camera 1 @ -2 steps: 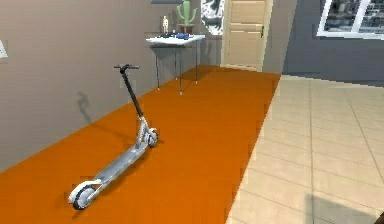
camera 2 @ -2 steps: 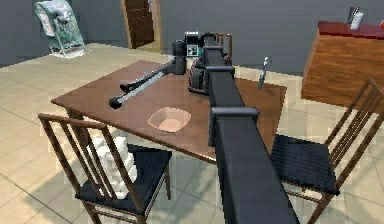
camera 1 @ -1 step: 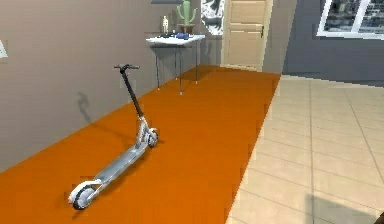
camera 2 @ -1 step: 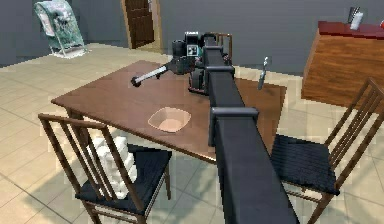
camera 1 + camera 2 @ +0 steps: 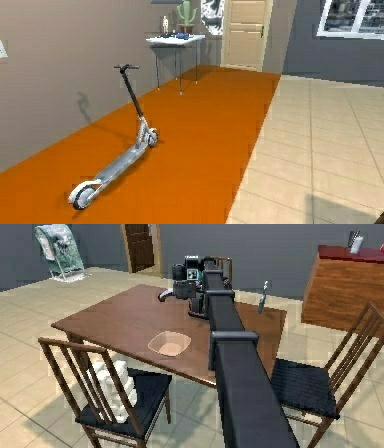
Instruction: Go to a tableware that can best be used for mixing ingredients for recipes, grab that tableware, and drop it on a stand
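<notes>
Across the middle of the arm side view spreads a brown wooden dining surface [image 5: 110, 319], the largest thing in sight. Over it, from the bottom edge just right of centre, rises the dark square arm [image 5: 235, 364], reaching toward the far side of that surface. A dark-seated chair [image 5: 148, 389] stands at the lower left with a stack of pale white things [image 5: 110, 384] on its seat. A second chair [image 5: 305, 384] stands at the lower right. A reddish-brown cabinet [image 5: 340, 289] fills the upper right corner.

On the orange floor in the forward view, a kick scooter [image 5: 120, 162] leans from centre to lower left. Beyond it, at upper centre, a small white side surface [image 5: 176, 41] carries a green plant [image 5: 186, 12].

The task's thing, a shallow tan bowl [image 5: 169, 345], rests on the dining surface at the frame's centre, just left of the arm and nearer the bottom than the arm's tip. The pincer [image 5: 168, 292] sits higher in the frame, above the bowl and apart from it. Its fingers' state cannot be told, nor whether it holds anything.

By the look of things, the approach is done, since the robot is alongside the bowl. The bowl sits on the wood, so the grab seems still to come, and the carry and the drop on a stand remain. The white side surface may serve as that stand.
</notes>
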